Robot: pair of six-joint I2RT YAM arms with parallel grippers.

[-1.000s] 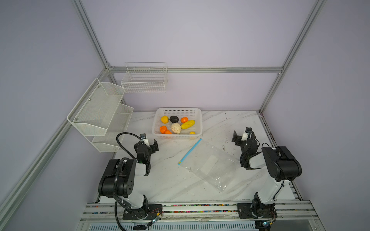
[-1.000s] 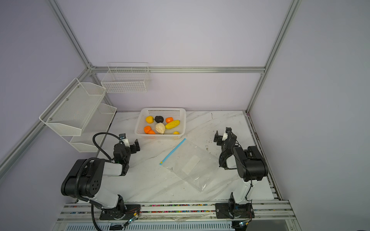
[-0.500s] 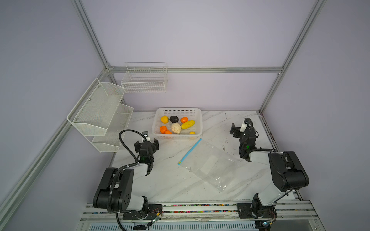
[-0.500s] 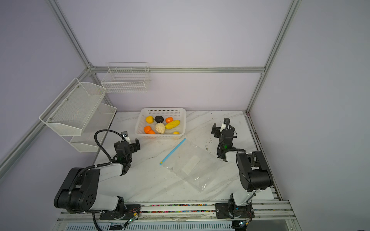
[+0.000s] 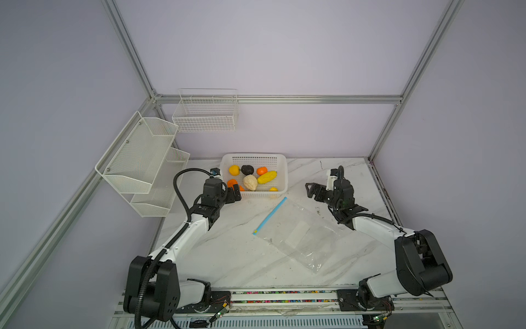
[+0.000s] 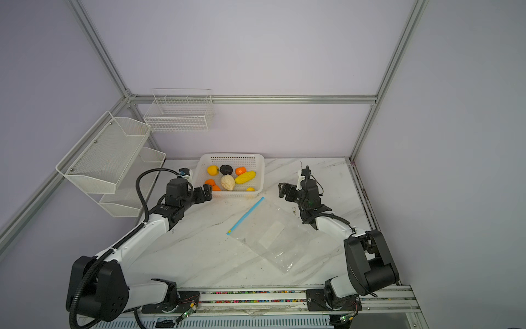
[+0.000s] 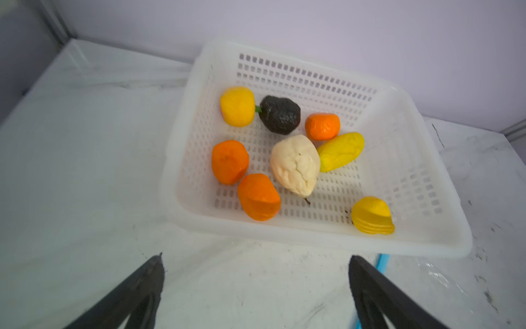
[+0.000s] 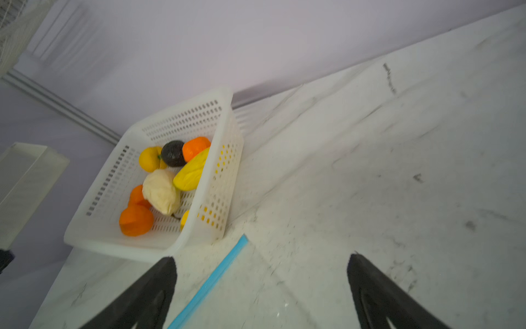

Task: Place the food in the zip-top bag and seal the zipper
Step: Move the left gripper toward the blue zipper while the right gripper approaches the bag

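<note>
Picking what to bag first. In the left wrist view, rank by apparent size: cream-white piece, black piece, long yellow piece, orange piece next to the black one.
1. cream-white piece
2. long yellow piece and black piece: too alike to rank
3. orange piece beside the black one: smallest, at similar depth

**White tubes, black joints**

Left arm (image 5: 185,236) was white links with chunky black joints, a ribbed black cable looping along it. Right arm (image 5: 375,229) looked the same, thinner cable though. Fingers (image 7: 133,287) on both were tapered matte black.
</note>
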